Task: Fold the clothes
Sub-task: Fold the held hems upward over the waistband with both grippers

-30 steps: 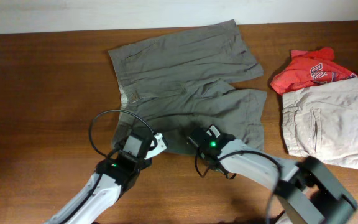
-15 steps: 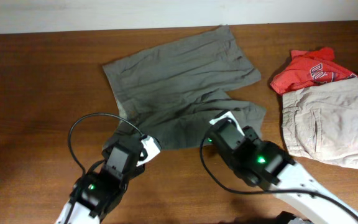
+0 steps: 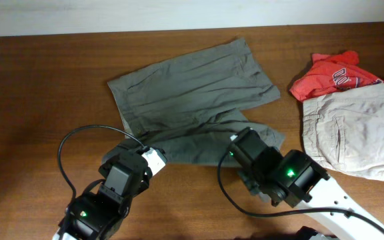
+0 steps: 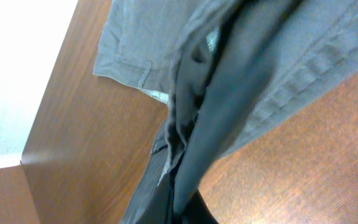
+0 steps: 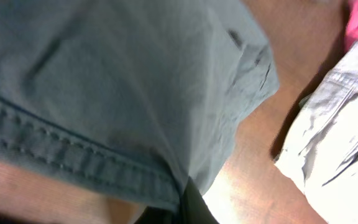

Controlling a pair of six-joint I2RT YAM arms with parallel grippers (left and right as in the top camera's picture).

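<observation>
olive-grey shorts (image 3: 192, 100): spread mid-table (image 3: 32, 100), near hem raised | left gripper (image 3: 153, 159): clenched on near-left hem | right gripper (image 3: 235, 150): clenched on near-right hem, arm covering that leg's corner | right side: red T-shirt (image 3: 332, 73) far, beige shorts (image 3: 359, 133) nearer, both apart from the olive pair

Only lettering found: white printed characters on the crumpled red T-shirt (image 3: 332, 77), right side of the overhead view. Characters are partly folded into the cloth and too small to make out; no word or number legible. Both wrist views show nothing readable.
</observation>
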